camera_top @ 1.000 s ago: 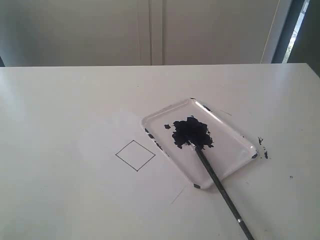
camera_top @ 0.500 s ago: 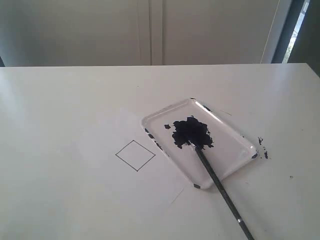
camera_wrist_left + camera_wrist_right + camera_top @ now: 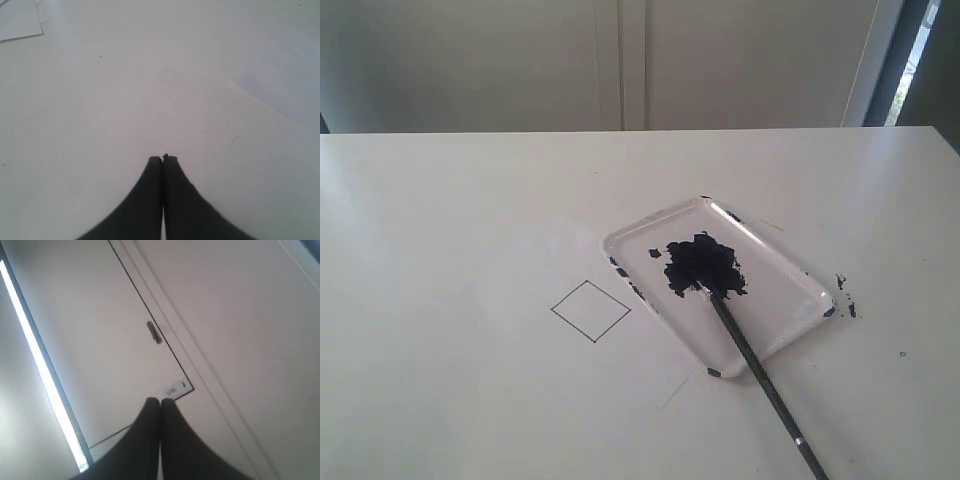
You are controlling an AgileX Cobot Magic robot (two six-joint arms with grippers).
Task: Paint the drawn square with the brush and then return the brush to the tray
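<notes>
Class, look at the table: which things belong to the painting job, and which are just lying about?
For the job: the drawn square, empty inside; the brush, tip resting in the paint blot; the tray holding that paint.
Lying about: paint splatter on the table beside the tray; loose paper sheet in the left wrist view.

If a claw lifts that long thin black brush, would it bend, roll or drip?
The long thin black brush looks straight, so probably stiff. Its slim shaft might roll. Its tip rests in the dark paint blot, so it may drip.
</notes>
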